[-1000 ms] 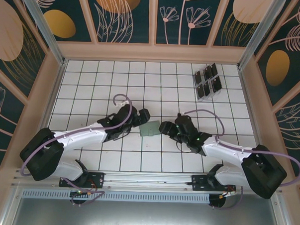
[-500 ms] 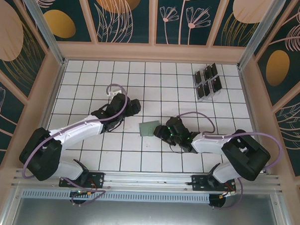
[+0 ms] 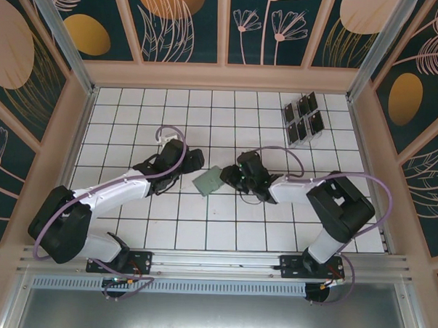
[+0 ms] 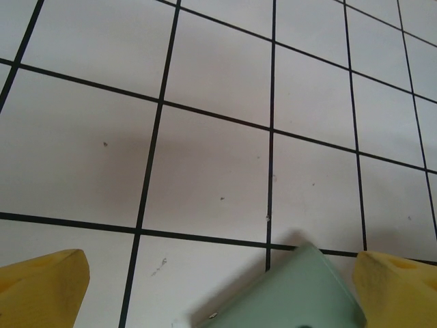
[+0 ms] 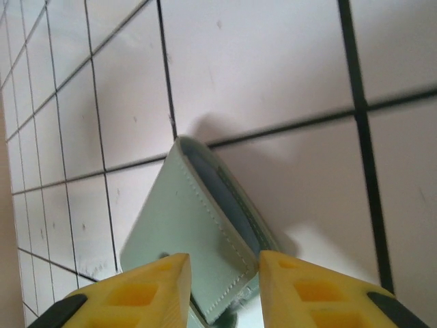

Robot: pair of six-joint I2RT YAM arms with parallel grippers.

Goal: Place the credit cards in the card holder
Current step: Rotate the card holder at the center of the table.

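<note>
Right fingers (image 5: 300,287) pinch one end of the card holder (image 5: 184,232), and the sage wallet seems tilted a little off the worktop (image 5: 273,61), its open edge showing. We judge that this grip is meant to steady it and present the pocket. Left fingers (image 4: 48,280) are spread wide and hold nothing. The holder's corner lies just beside one of them, perhaps so they can brace it.

From above, the holder lies near the middle of the worktop, with the left fingers at its 10 o'clock and the right at its 3 o'clock. The credit cards (image 3: 304,106) stand in a clear rack (image 3: 303,143) toward 1 o'clock, well apart, not yet in the holder.

We see white tiles ruled in black, teal floral walls (image 3: 58,26) framed in pale wood, and a metal rail (image 3: 215,262) at 6 o'clock.
</note>
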